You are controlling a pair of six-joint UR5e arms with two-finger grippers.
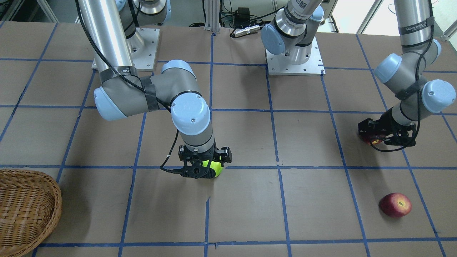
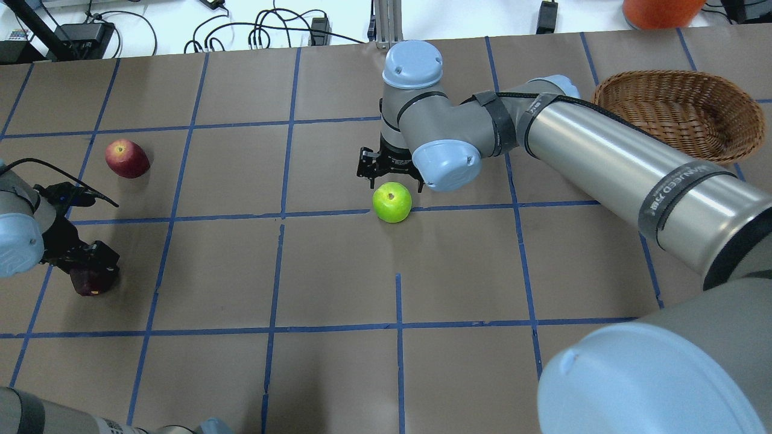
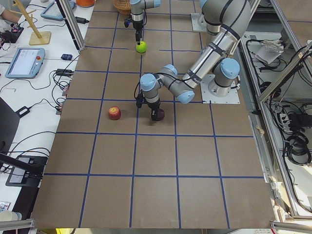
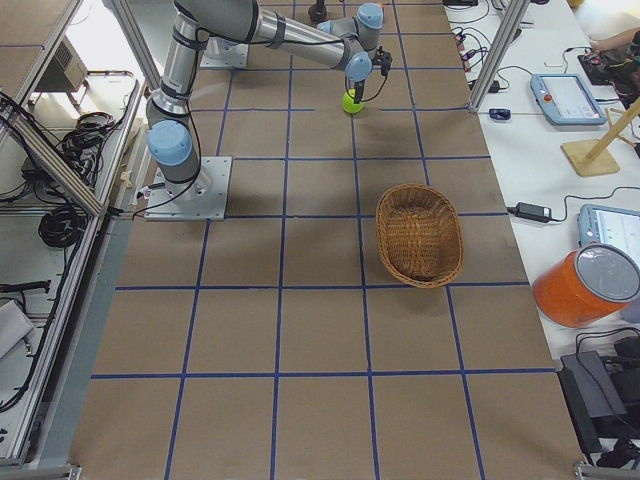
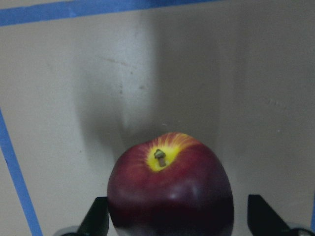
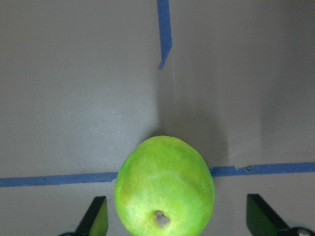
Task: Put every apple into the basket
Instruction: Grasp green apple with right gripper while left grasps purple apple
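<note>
Three apples on table (image 1: 250, 214), lime-green apple (image 2: 392, 202) just below parted fingers of right gripper (image 1: 202, 170), maroon apple (image 5: 170, 191) between parted fingers of left gripper (image 1: 379, 137), red apple (image 2: 126, 158) lying free, one basket (image 2: 675, 111) well apart

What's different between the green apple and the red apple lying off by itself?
The green apple is lime-coloured; the lone red apple is red with a yellowish patch. The green apple sits just below the open fingers of the right gripper; the red apple has no gripper at it. Both rest on the table, outside the basket.
</note>
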